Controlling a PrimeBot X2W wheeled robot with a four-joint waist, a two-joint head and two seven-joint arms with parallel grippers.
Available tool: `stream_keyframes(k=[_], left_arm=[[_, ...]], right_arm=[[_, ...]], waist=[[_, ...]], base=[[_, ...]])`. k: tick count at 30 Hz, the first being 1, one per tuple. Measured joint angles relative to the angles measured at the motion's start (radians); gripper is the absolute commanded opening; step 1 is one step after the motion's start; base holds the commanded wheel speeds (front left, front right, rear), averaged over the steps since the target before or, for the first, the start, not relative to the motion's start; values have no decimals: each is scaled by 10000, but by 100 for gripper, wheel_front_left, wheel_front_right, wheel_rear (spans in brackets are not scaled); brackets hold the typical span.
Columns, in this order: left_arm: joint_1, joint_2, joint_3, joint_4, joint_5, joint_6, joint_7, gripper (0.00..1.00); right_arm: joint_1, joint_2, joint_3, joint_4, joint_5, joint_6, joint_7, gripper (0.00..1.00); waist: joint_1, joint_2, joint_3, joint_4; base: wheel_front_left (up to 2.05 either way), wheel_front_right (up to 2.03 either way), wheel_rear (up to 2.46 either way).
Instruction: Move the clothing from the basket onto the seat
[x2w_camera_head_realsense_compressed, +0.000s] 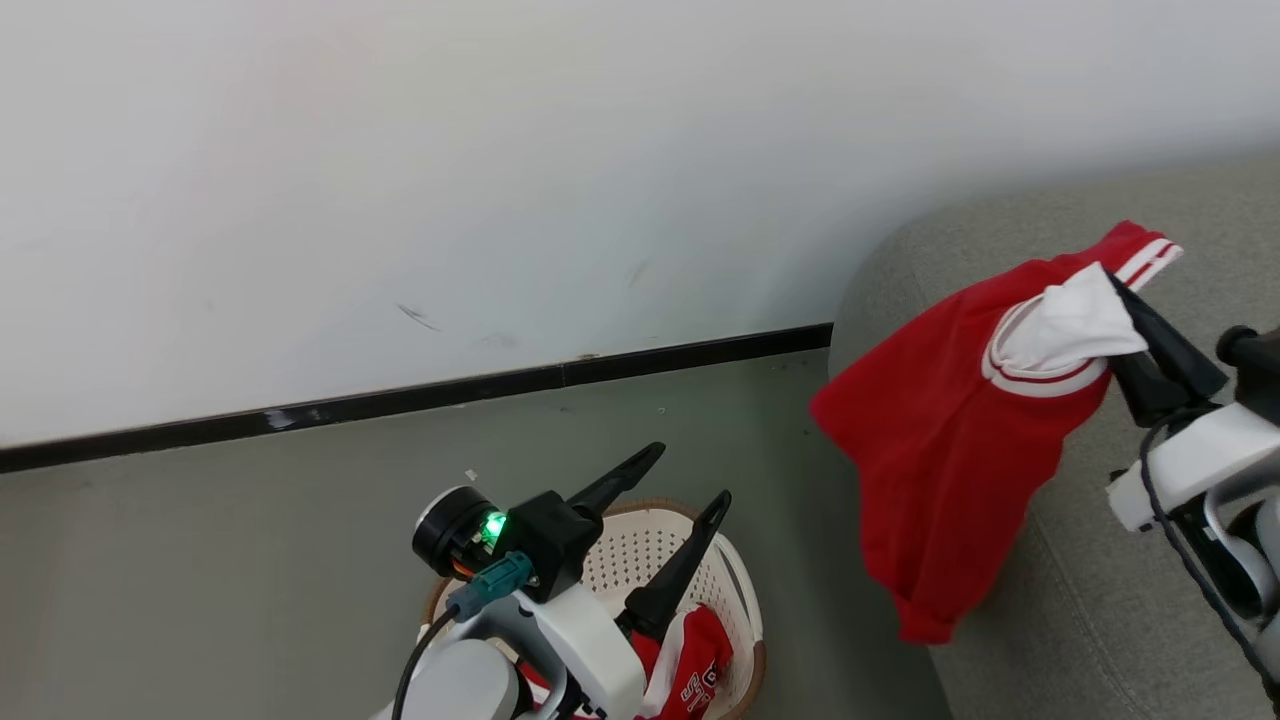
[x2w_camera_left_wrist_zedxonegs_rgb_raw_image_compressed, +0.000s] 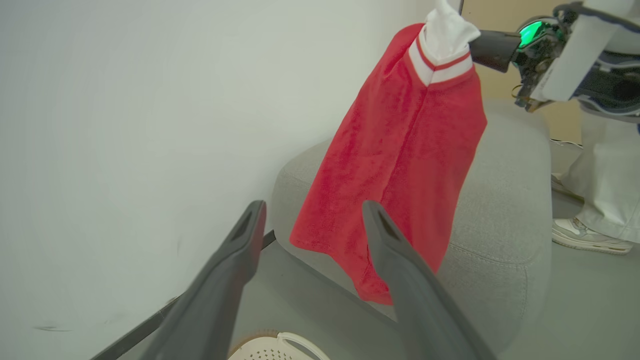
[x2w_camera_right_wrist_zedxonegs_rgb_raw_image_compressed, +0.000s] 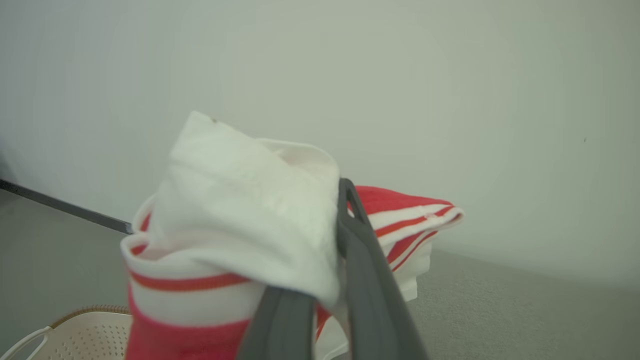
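Head view: the left arm and the picture's bottom edge cut off the near part of the basket (x2w_camera_head_realsense_compressed: 640, 540), and the red garment (x2w_camera_head_realsense_compressed: 695, 660) lying in it is half hidden behind that arm, its white lettering too small to read. The right arm is cropped at the right edge. In the right wrist view, one finger of the right gripper (x2w_camera_head_realsense_compressed: 1135, 315) is buried under white collar cloth.

The left gripper (x2w_camera_head_realsense_compressed: 688, 474) hovers above the basket, fingers spread wide with nothing between them, pointing toward the far wall. The right gripper is raised over the seat (x2w_camera_head_realsense_compressed: 1100, 600), clamped on the collar of a red shirt (x2w_camera_head_realsense_compressed: 940, 430), which hangs down past the seat's left edge.

There are two garments, one basket and one seat. A person's leg (x2w_camera_left_wrist_zedxonegs_rgb_raw_image_compressed: 605, 175) and shoe (x2w_camera_left_wrist_zedxonegs_rgb_raw_image_compressed: 585, 235) stand beyond the seat.
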Motion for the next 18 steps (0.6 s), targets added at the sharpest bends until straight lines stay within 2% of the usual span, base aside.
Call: stream_keyframes(k=[11, 18], left_arm=[[9, -17, -859, 46, -67, -125, -100, 100], [173, -46, -1212, 90, -213, -127, -196, 100]], right_arm=[[1596, -144, -2293, -665, -433, 0, 0, 0], [2549, 44, -2700, -986, -500, 0, 0, 0]], waist=[[0, 0, -142, -837], [0, 0, -221, -1404]], base=[[0, 0, 0], [0, 0, 0]])
